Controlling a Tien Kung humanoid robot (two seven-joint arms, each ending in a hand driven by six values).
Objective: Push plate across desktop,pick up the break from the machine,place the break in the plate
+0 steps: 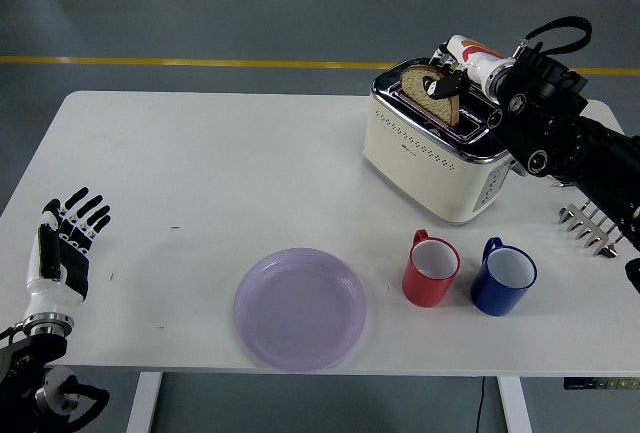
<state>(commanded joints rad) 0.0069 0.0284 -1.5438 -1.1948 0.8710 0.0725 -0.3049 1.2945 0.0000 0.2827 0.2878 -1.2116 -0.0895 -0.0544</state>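
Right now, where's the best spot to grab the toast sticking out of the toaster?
Pinch the bread slice by its rounded top edge, coming from above. Only that upper part shows out of the toaster slot; the rest sits inside. The right hand is already closed on it there. A straight upward pull would probably free it.

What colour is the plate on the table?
The plate is pale purple, plain with no pattern. The head view shows it clearly.
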